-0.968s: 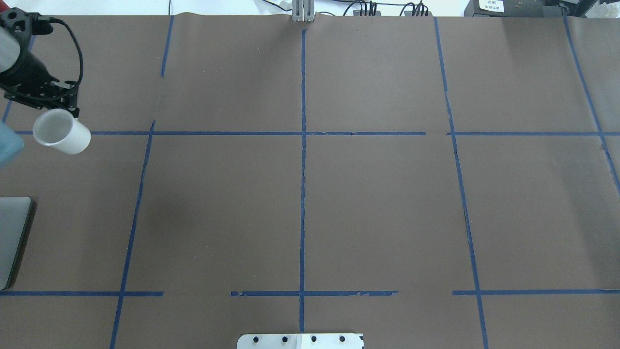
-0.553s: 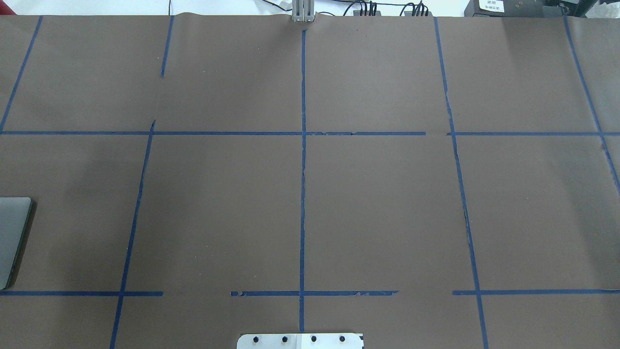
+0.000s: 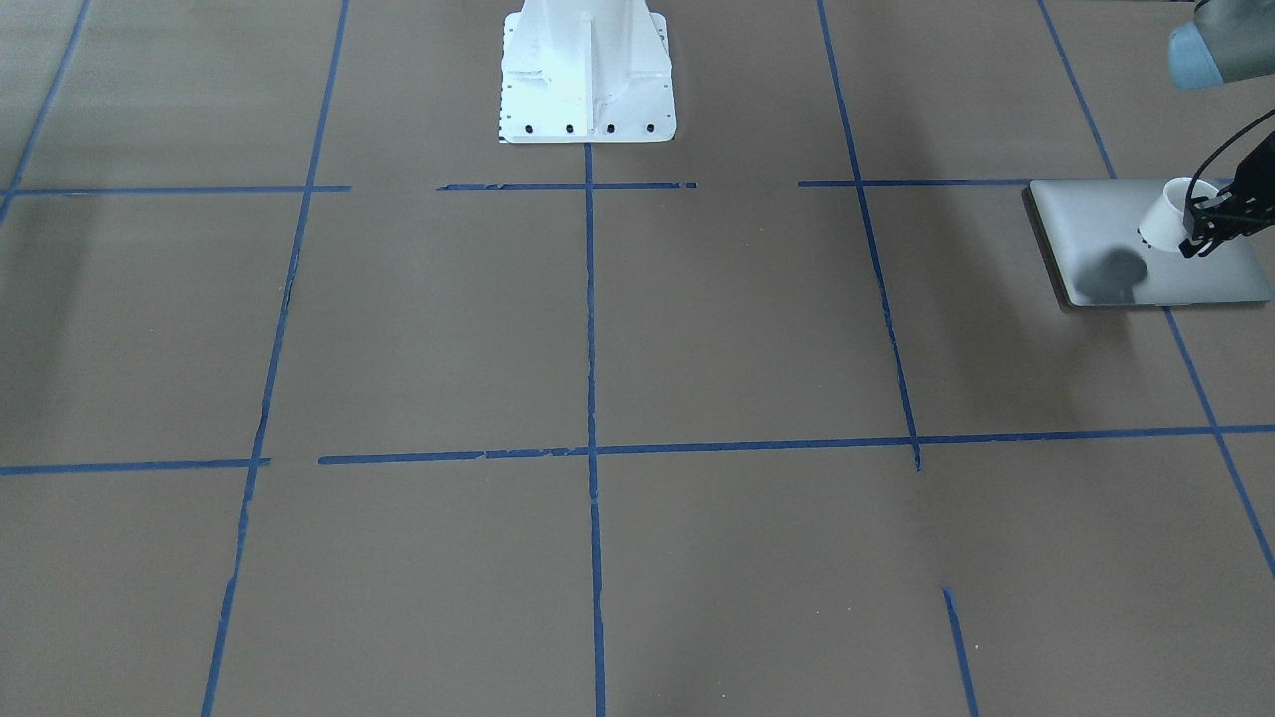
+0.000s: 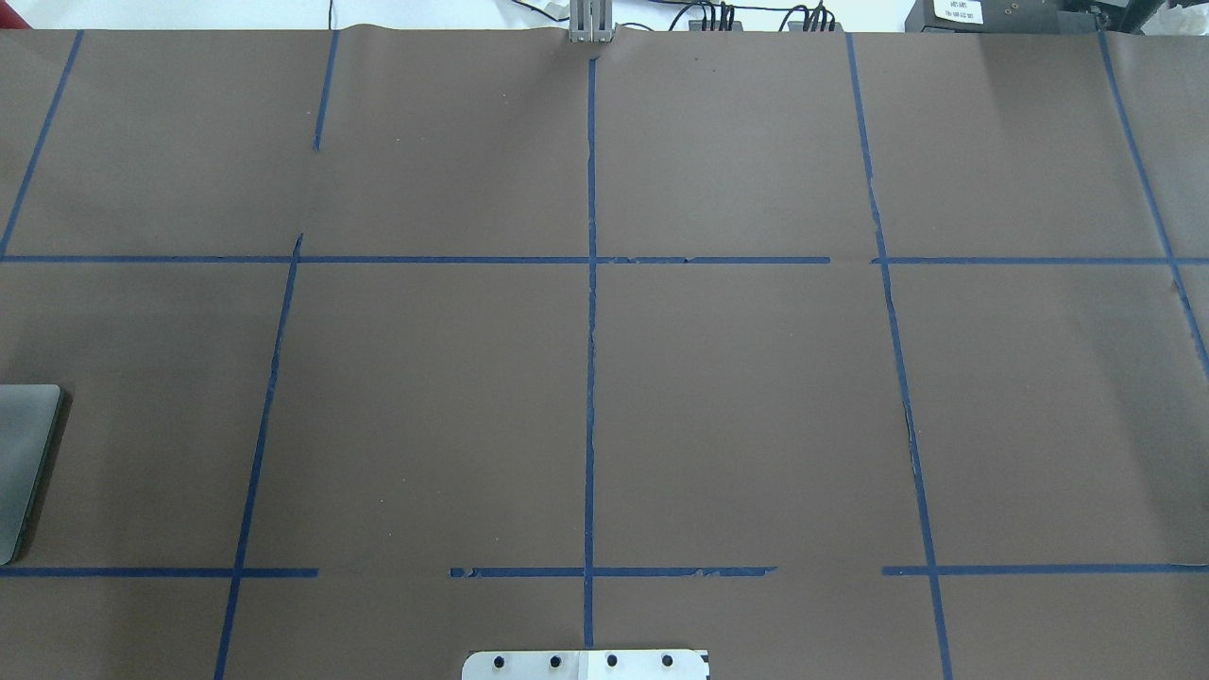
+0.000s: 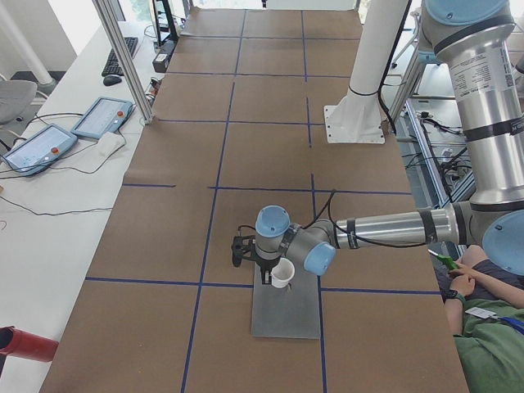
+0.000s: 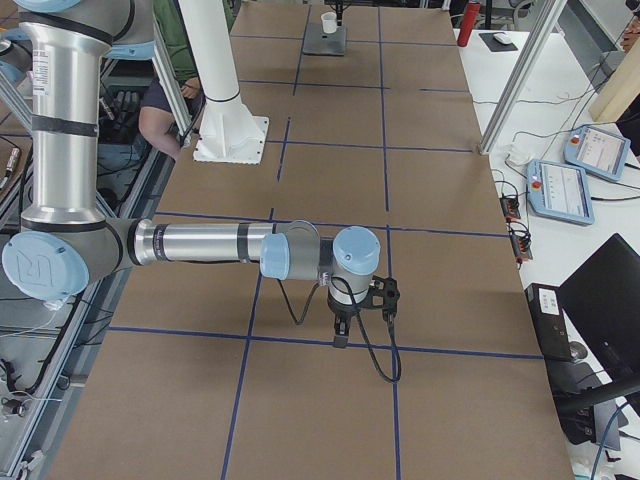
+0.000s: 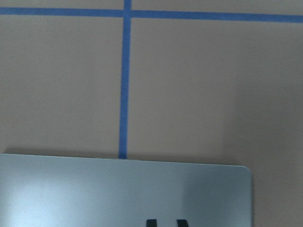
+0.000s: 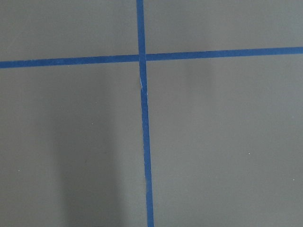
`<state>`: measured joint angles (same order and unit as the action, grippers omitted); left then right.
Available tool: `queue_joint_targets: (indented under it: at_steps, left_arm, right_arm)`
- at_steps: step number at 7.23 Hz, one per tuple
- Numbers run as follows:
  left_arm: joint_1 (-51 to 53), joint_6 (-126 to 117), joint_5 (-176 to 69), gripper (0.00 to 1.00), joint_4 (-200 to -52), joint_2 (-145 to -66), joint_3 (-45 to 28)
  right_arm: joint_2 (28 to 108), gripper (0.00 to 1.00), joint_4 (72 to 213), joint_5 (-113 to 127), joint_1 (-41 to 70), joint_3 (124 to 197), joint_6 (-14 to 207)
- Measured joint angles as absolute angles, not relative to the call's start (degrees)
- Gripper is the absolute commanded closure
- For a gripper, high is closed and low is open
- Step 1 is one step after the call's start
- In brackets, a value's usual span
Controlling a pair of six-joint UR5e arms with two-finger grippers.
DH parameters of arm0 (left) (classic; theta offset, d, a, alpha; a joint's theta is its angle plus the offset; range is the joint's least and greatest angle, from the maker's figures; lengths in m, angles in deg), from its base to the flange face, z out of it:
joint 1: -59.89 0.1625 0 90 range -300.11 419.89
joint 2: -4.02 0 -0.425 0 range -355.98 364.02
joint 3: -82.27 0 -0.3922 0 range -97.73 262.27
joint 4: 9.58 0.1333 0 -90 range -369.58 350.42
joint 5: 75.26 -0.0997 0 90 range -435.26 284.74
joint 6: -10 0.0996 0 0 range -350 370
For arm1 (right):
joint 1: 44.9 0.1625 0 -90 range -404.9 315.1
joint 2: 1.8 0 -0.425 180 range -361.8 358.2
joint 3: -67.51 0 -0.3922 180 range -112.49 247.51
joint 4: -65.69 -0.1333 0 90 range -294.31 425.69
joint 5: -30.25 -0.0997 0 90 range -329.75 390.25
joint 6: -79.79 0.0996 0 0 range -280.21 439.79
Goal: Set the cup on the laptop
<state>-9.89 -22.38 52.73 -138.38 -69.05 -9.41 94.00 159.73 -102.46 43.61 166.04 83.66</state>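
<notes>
The white cup point(image 3: 1165, 216) hangs tilted a little above the silver-grey laptop point(image 3: 1106, 224), which lies flat at the table's end on my left; its shadow falls on the lid. My left gripper point(image 3: 1195, 231) is shut on the cup at its rim. The exterior left view shows the same cup point(image 5: 282, 273) over the laptop's point(image 5: 286, 315) far end. The left wrist view shows the lid point(image 7: 94, 194) and dark fingertips point(image 7: 151, 222). Only a laptop corner point(image 4: 24, 453) shows overhead. My right gripper point(image 6: 340, 335) points down over bare table; I cannot tell whether it is open.
Brown paper with blue tape lines point(image 4: 590, 378) covers the table. The foot of a white post stands at the near middle edge. Tablets point(image 5: 102, 116) and a keyboard lie on the side bench. A seated person point(image 5: 483, 327) is beside the left arm.
My left gripper with the cup has moved left, out of the overhead view where it showed one second ago. The laptop has not moved.
</notes>
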Motion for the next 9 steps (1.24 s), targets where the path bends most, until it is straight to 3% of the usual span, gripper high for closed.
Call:
queue_joint_targets:
  at_steps: [4, 5, 6, 9]
  left_arm:
    - [-9.91, -23.19, 53.08, 1.00, -141.22, -69.35, -6.00]
    - [-9.90, -23.23, 53.17, 0.35, -141.30, -69.36, -5.83]
    - [-9.87, -23.08, 53.21, 0.00, -141.37, -69.39, -5.73]
    - [-9.81, -22.64, 53.35, 0.00, -141.40, -69.45, -5.98]
  right_arm:
    - [94.00, 0.00, 159.73, -102.46, 43.61, 166.04, 83.66]
    - [94.00, 0.00, 159.73, -102.46, 43.61, 166.04, 83.66]
    - [94.00, 0.00, 159.73, -102.46, 43.61, 166.04, 83.66]
    - [94.00, 0.00, 159.73, -102.46, 43.61, 166.04, 83.66]
